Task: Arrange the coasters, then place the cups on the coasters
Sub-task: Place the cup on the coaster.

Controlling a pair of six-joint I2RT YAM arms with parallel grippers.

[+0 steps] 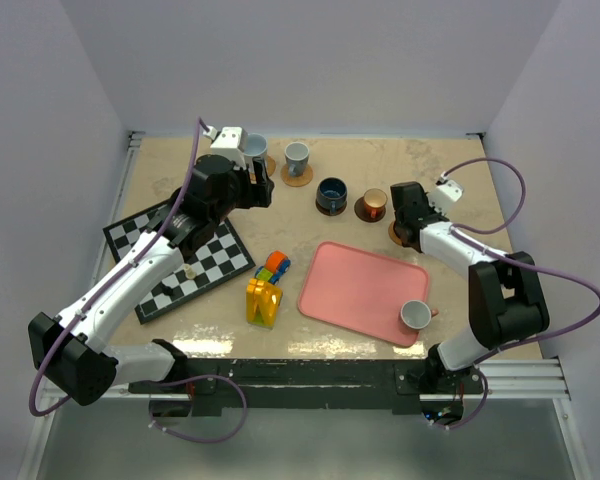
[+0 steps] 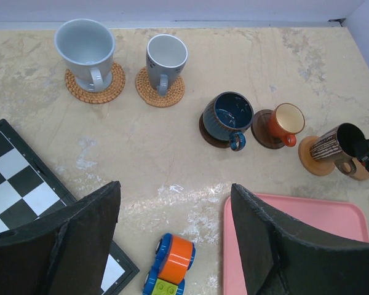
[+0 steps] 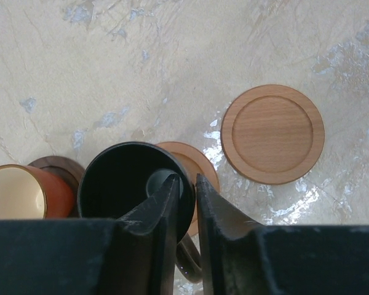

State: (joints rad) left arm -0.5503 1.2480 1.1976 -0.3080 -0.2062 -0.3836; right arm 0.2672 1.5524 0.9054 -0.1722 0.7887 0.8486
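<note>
Five cups stand on coasters in a row. Two pale cups [image 2: 86, 46] [image 2: 166, 58] sit on woven coasters [image 2: 114, 83]. A navy cup [image 2: 227, 115] and an orange cup [image 2: 285, 121] sit on dark coasters [image 2: 261, 132]. The black cup [image 3: 126, 178] stands on a tan coaster [image 3: 203, 163]. My right gripper [image 3: 184, 181] straddles its rim, one finger inside, jaws slightly apart. An empty wooden coaster [image 3: 272, 134] lies just beyond it. A grey-white cup [image 1: 414, 314] sits on the pink tray [image 1: 355, 285]. My left gripper [image 2: 175, 190] hangs open and empty above the table.
A chessboard [image 1: 180, 260] lies at the left under the left arm. Colourful toy blocks [image 1: 265, 295] and a toy car [image 2: 171, 265] sit between the board and the tray. White walls close in the table on three sides.
</note>
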